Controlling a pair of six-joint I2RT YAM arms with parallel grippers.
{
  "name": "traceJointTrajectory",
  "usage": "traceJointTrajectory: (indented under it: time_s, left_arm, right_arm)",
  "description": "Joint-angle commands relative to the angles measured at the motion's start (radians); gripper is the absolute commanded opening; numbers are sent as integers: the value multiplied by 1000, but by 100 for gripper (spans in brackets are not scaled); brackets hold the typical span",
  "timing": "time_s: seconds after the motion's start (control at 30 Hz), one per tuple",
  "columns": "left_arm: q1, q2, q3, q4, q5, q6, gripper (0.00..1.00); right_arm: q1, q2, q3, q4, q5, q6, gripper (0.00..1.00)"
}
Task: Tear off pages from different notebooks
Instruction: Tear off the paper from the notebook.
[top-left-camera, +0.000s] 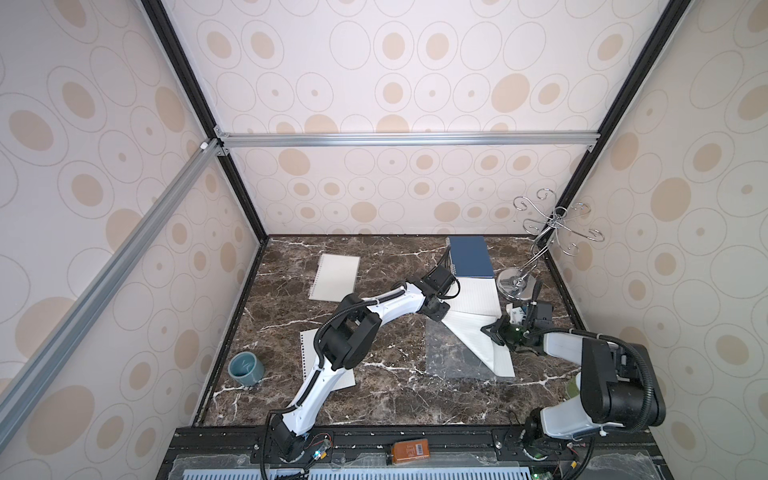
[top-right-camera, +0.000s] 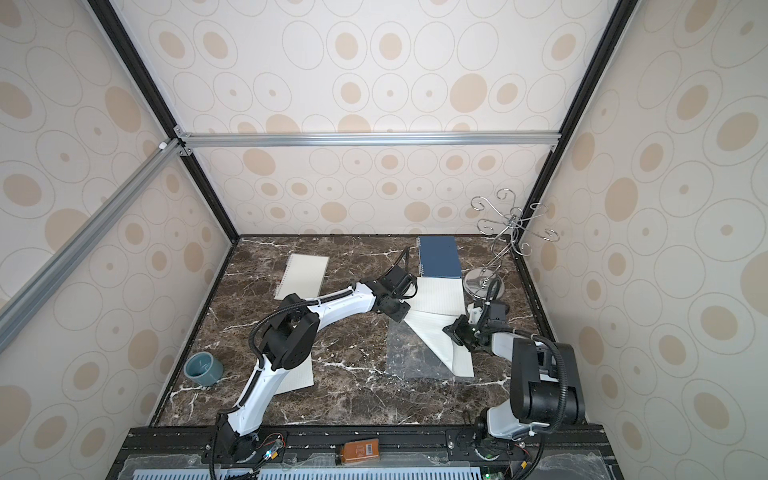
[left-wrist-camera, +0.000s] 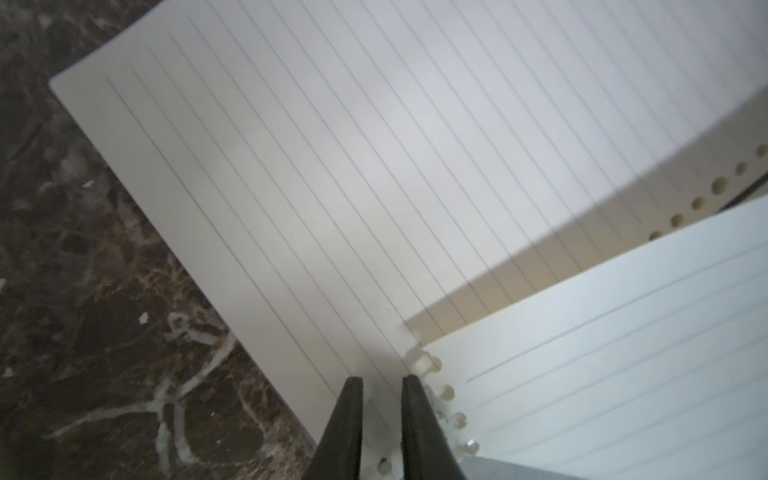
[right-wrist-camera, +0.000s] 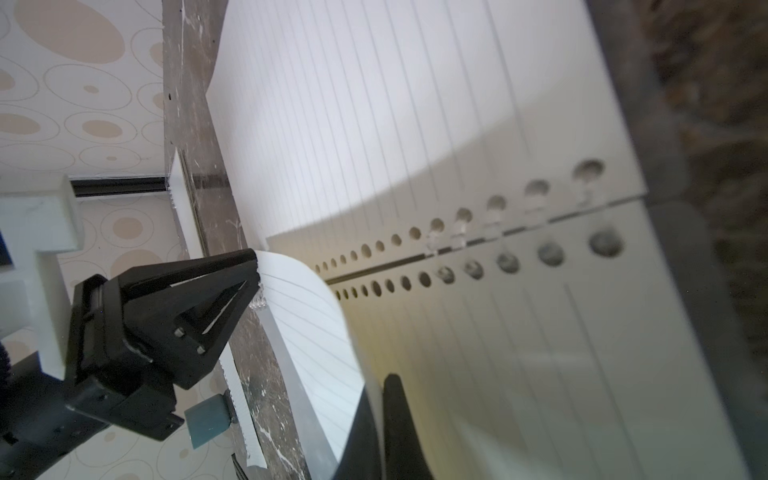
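Pinning and peeling looks like the step: large open notebook (top-left-camera: 478, 296) lies near the bench's right edge, just in front of the blue notebook (top-left-camera: 471, 257). Right gripper (top-left-camera: 493, 332) is clamped on the lifted page (top-left-camera: 471, 337). Left gripper (left-wrist-camera: 381, 380) has jaws narrowly apart, holding nothing, tips down beside the binding. Best: hold firm, peel along the holes. Page thin, white, lined, curling; holes ragged.

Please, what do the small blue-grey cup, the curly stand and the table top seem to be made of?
Cup: probably glazed ceramic; thick wall, smooth soft sheen.
Stand: bent metal wire with a round base, chrome-like; mirror-bright reflections.
Table top: polished dark brown marble or a marble-print, white veins; which one cannot be told.
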Motion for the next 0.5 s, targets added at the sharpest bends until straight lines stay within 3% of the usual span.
traceJointTrajectory:
  time_s: [0.0, 0.27, 0.4, 0.47]
  left_arm:
    - [21, 159, -125, -249, -37, 25, 18]
    - [26, 154, -139, -239, -35, 26, 17]
    - [38, 135, -179, -223, -40, 26, 16]
    - [42, 128, -196, -214, -39, 26, 16]
  right_arm:
    - [-73, -42, -9, -14, 75, 0, 0]
    - [-76, -40, 76, -95, 45, -54, 0]
    - [-244, -96, 32, -46, 59, -15, 0]
    - [-273, -120, 72, -117, 92, -45, 0]
